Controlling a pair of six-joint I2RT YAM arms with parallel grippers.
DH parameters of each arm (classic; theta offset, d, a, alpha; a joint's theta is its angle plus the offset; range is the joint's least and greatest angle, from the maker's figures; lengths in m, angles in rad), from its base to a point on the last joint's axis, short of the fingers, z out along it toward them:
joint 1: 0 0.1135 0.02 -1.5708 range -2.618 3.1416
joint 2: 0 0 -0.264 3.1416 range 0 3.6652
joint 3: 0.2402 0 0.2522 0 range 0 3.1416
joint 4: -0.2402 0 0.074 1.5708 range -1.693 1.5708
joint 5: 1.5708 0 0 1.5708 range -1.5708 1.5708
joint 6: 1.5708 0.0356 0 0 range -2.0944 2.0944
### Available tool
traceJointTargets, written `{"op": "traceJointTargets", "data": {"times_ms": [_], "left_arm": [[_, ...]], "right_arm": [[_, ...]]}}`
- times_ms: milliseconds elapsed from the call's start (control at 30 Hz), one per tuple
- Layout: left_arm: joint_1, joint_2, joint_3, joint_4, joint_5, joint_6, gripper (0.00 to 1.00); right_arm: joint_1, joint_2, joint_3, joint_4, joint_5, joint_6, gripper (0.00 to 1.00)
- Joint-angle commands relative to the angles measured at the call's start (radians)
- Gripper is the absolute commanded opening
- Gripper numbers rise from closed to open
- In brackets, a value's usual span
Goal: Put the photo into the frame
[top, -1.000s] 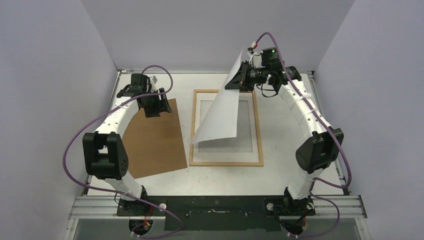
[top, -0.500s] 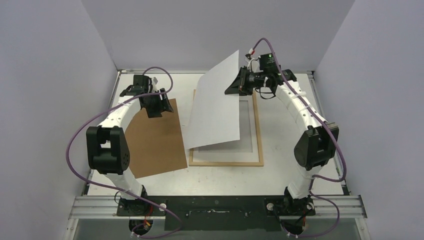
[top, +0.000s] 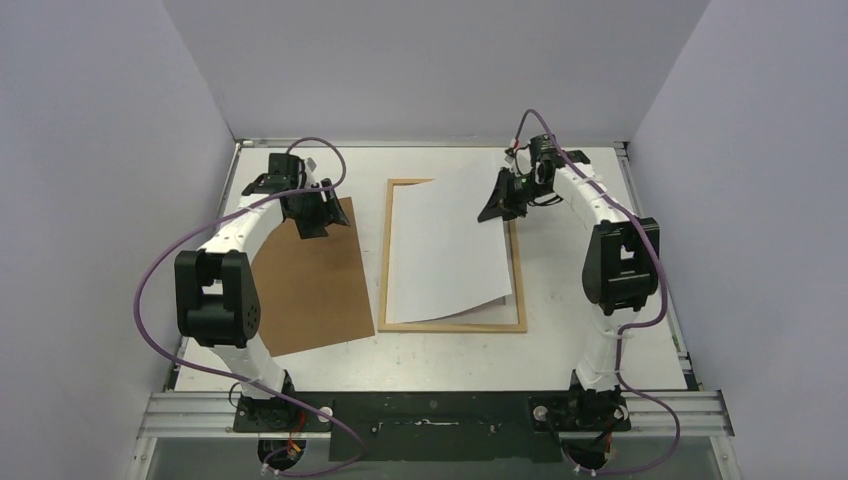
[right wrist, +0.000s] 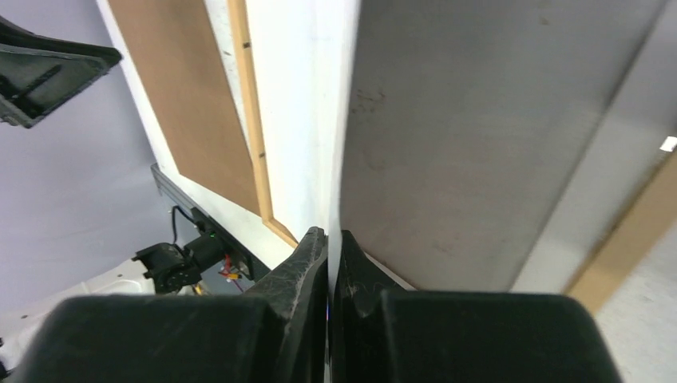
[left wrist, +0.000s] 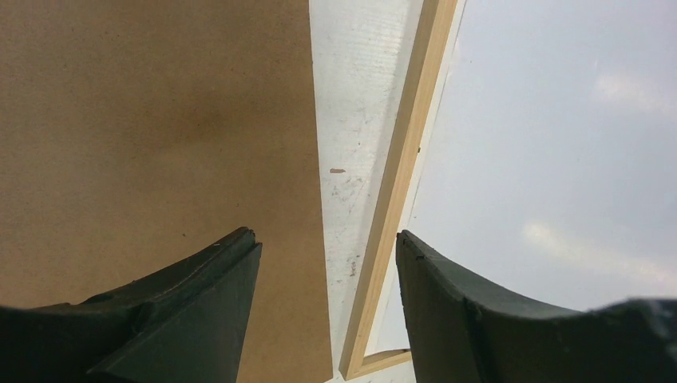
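The photo [top: 445,245] shows only its plain white back and lies slanted across the light-wood frame [top: 452,327]. Its far end rises past the frame's far rail. My right gripper [top: 497,205] is shut on the photo's far right edge. In the right wrist view the sheet's thin edge [right wrist: 337,120] runs straight out from between the closed fingers of the right gripper [right wrist: 330,235]. My left gripper [top: 318,218] hovers open over the far corner of the brown board. The left wrist view shows the left gripper [left wrist: 327,255] holding nothing, with the frame's left rail [left wrist: 399,175] below it.
A brown backing board [top: 305,275] lies flat left of the frame, a narrow strip of white table [left wrist: 351,96] between them. Purple cables loop beside both arms. Grey walls close in the table on three sides.
The right gripper has come down and toward the table, swinging the photo from nearly upright to almost flat over the frame. The left arm has hardly moved.
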Motion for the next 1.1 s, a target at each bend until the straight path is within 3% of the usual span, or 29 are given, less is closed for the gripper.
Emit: {"op": "traceJointTargets", "data": {"times_ms": [0,433,733,1067], "left_arm": [[-0.004,0.011,0.015,0.051,0.028,-0.011,0.61],[-0.014,0.024,0.028,0.045,0.037,-0.002,0.61],[-0.029,0.041,0.018,0.064,0.067,-0.015,0.61],[-0.108,0.117,0.048,0.102,0.108,-0.039,0.61]], "right_arm": [[-0.029,0.027,0.020,-0.097,0.045,-0.134,0.00],[-0.011,0.052,-0.054,0.015,0.015,-0.163,0.02],[0.003,-0.028,-0.091,0.055,0.014,-0.198,0.04],[0.000,-0.042,-0.006,0.008,0.004,-0.177,0.05]]}}
